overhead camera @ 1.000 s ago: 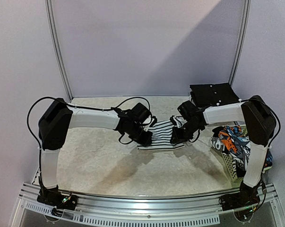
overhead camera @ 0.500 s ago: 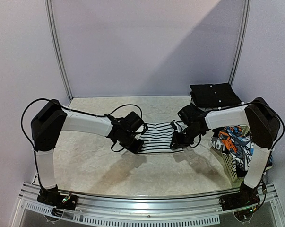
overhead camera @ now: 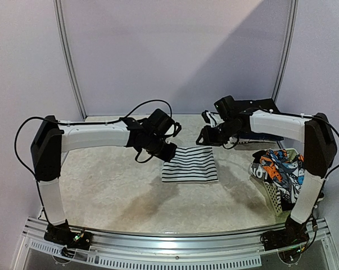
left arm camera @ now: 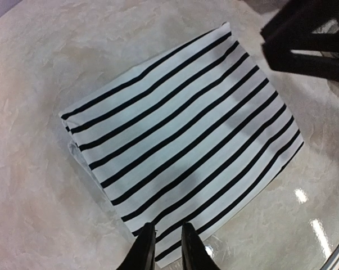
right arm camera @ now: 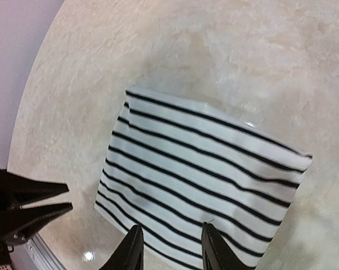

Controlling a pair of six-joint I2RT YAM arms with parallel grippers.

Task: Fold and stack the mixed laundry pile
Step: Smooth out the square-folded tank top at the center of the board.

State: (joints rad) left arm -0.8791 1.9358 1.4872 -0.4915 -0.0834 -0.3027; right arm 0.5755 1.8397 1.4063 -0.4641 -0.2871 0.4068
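Note:
The white garment with thin black stripes (overhead camera: 189, 164) lies folded flat in a rough square on the table (overhead camera: 113, 180). In the left wrist view the striped garment (left arm camera: 180, 135) is below my left gripper (left arm camera: 168, 243), whose fingers stand a narrow gap apart with nothing between them. My left gripper (overhead camera: 168, 152) hovers by the garment's far left corner. My right gripper (overhead camera: 206, 138) hangs above its far right corner, open and empty; in its own view the right gripper (right arm camera: 172, 244) looks down on the striped garment (right arm camera: 203, 180). A garment with orange, blue and black print (overhead camera: 277, 169) sits in the basket.
A white lattice basket (overhead camera: 273, 198) stands at the right edge, beside the right arm. A black folded stack (overhead camera: 253, 112) lies at the back right. Grey walls with metal posts close off the back.
Both grippers have let go of the striped garment and risen toward the back. The garment now lies flat, and the right fingers have spread wider.

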